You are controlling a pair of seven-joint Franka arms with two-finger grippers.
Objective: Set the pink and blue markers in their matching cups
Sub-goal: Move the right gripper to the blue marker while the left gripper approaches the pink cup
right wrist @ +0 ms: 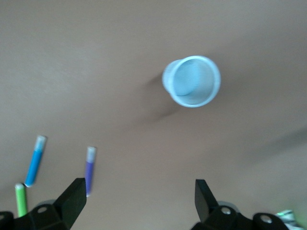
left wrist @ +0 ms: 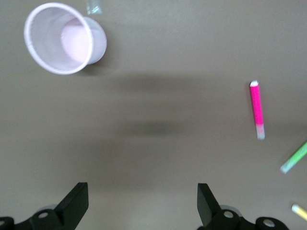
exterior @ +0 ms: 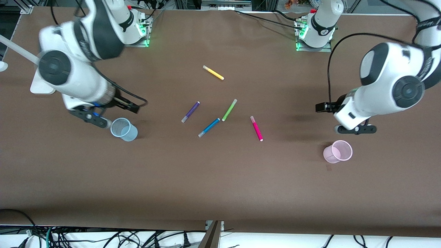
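Wrist views show the left pincer point(left wrist: 139, 203) and right pincer point(right wrist: 139, 201) spread wide, holding nothing.

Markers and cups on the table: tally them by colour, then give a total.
Yellow marker: 1
Purple marker: 1
Lime-green marker: 1
Blue marker: 1
Pink marker: 1
Blue cup: 1
Pink cup: 1
Total: 7 things, 5 markers and 2 cups.
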